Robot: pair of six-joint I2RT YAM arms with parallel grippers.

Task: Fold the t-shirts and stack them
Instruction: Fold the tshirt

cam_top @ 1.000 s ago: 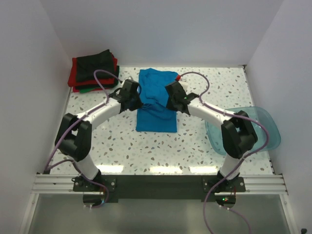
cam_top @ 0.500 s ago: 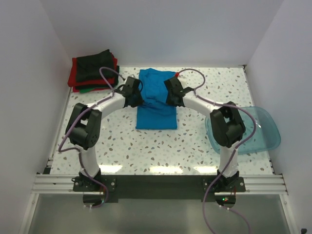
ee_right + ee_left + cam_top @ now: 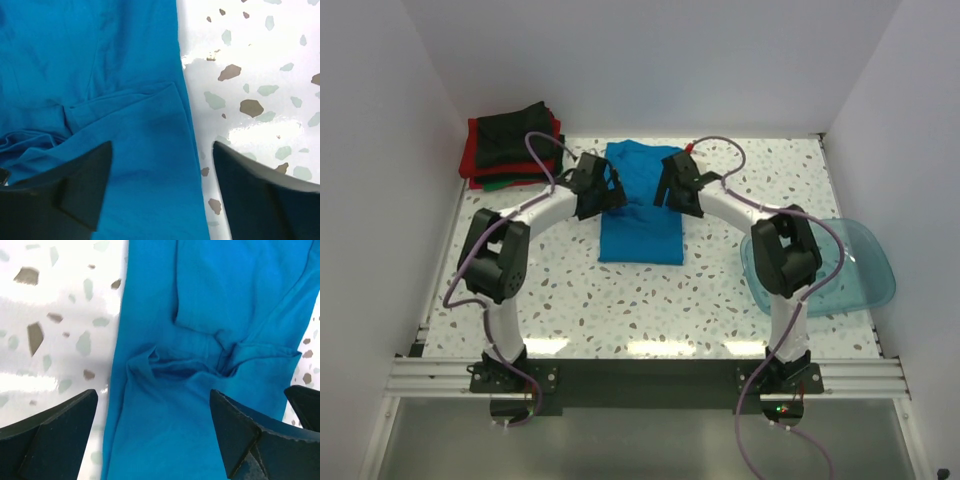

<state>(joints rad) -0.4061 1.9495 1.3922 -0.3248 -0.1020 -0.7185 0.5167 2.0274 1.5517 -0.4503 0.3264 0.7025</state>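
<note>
A bright blue t-shirt (image 3: 640, 225) lies in the middle of the table, folded into a long narrow strip with a bunched crease across its middle (image 3: 190, 365). My left gripper (image 3: 612, 193) hangs open over the shirt's left edge, one finger above the table and the other above cloth (image 3: 152, 395). Over the right edge my right gripper (image 3: 666, 190) is open the same way (image 3: 162, 146). Neither holds anything. Folded dark and red t-shirts (image 3: 512, 143) are stacked at the back left corner.
A translucent blue-green tub (image 3: 840, 262) sits at the right edge beside the right arm. White walls close in the left, back and right sides. The tabletop (image 3: 570, 285) is speckled white.
Both grippers, shut on the blue shirt a second ago, have carried it a little toward the back and opened, letting go. The cloth now lies bunched across its middle.
</note>
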